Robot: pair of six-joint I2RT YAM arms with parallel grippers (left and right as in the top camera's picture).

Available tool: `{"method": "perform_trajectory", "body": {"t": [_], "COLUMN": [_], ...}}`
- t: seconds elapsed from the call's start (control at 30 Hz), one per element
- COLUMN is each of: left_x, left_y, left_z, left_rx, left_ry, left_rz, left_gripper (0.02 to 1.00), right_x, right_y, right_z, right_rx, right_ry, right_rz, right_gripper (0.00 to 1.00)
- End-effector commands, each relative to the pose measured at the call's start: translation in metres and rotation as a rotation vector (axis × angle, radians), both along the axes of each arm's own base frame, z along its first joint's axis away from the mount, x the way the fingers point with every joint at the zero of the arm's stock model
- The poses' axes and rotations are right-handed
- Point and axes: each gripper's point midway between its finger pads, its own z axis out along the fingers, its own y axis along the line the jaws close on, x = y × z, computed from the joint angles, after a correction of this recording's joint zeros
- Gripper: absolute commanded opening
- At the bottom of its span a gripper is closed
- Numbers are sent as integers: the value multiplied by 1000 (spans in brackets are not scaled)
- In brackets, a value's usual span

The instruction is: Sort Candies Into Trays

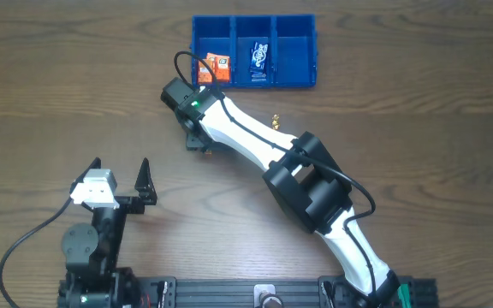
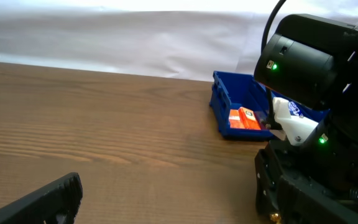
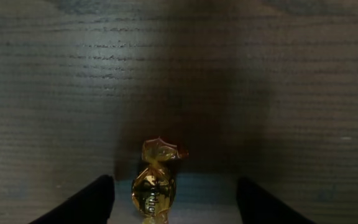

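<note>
Candy (image 3: pixel 154 186) sits between spread fingers of right pincer (image 3: pixel 174 190).

A blue three-compartment tray (image 1: pixel 296 60) sits at 12 o'clock, with orange candies (image 1: pixel 215 68) in its 9 o'clock compartment and a blue-wrapped candy (image 1: pixel 260 58) in the middle. A gold-wrapped candy (image 3: pixel 154 183) stands on the bench; a second gold candy (image 1: pixel 275 118) lies at the tray's 6 o'clock.

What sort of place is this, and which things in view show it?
Probably a robot test bench, not a home: a wooden table before a plain white backdrop, the right arm mounted at its edge, and a blue three-compartment tray for sorting.
</note>
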Motion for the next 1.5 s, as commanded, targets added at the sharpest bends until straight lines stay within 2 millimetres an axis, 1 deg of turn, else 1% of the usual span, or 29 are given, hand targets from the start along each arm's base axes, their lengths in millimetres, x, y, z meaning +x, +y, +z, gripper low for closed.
{"method": "perform_trajectory", "body": {"t": [0.03,0.07,0.1,0.17,0.3,0.47,0.57,0.6,0.67,0.8,0.9,0.97,1.0,1.03,1.07,1.1,1.13,1.17,1.2,1.23,1.27,1.3,1.37,1.4,1.47,1.5], "left_x": [0,0,0,0,0,0,0,0,0,0,0,0,0,0,0,0,0,0,0,0,0,0,0,0,0,0], "left_y": [-3,-3,-3,-3,-3,-3,-3,-3,-3,-3,-3,-3,-3,-3,-3,-3,-3,-3,-3,-3,-3,-3,-3,-3,-3,-3], "left_z": [-16,-16,-16,-16,-16,-16,-16,-16,-16,-16,-16,-16,-16,-16,-16,-16,-16,-16,-16,-16,-16,-16,-16,-16,-16,-16], "left_rx": [-7,-7,-7,-7,-7,-7,-7,-7,-7,-7,-7,-7,-7,-7,-7,-7,-7,-7,-7,-7,-7,-7,-7,-7,-7,-7], "left_ry": [40,40,40,40,40,40,40,40,40,40,40,40,40,40,40,40,40,40,40,40,40,40,40,40,40,40], "left_rz": [-17,-17,-17,-17,-17,-17,-17,-17,-17,-17,-17,-17,-17,-17,-17,-17,-17,-17,-17,-17,-17,-16,-17,-17,-17,-17], "left_gripper": [998,998,998,998,998,998,996,996,996,998,998,998,998,996,998,998,998,998,998,998,998,998,998,998,998,998], "right_x": [-2,-3,-2,-1,0,-2,-2,-2,-2,-2,1,10,17,26,37,45,56,65,77,88,99,111,130,141,160,169], "right_y": [-4,-3,-2,-1,0,-1,-1,-1,-1,-1,-1,-3,-7,-14,-25,-34,-50,-65,-85,-102,-118,-133,-155,-167,-183,-187], "right_z": [-12,-12,-12,-12,-13,-23,-23,-23,-23,-23,-18,5,24,48,76,98,124,145,165,179,190,196,201,199,195,190], "right_rx": [-34,-33,-31,-27,-22,-38,-38,-38,-38,-37,-30,-13,-7,-6,-4,-1,-10,-20,-40,-58,-75,-89,-109,-119,-133,-133], "right_ry": [5,3,1,-3,-7,9,8,8,8,7,0,-32,-65,-112,-174,-226,-289,-341,-397,-437,-470,-498,-531,-545,-571,-579], "right_rz": [-3,-2,-1,2,3,4,3,3,3,3,0,14,9,4,-4,-9,-16,-28,-39,-44,-41,-40,-50,-62,-70,-63], "right_gripper": [540,465,417,369,362,360,349,323,308,161,130,106,104,104,104,104,104,104,104,104,104,104,104,104,102,102]}}
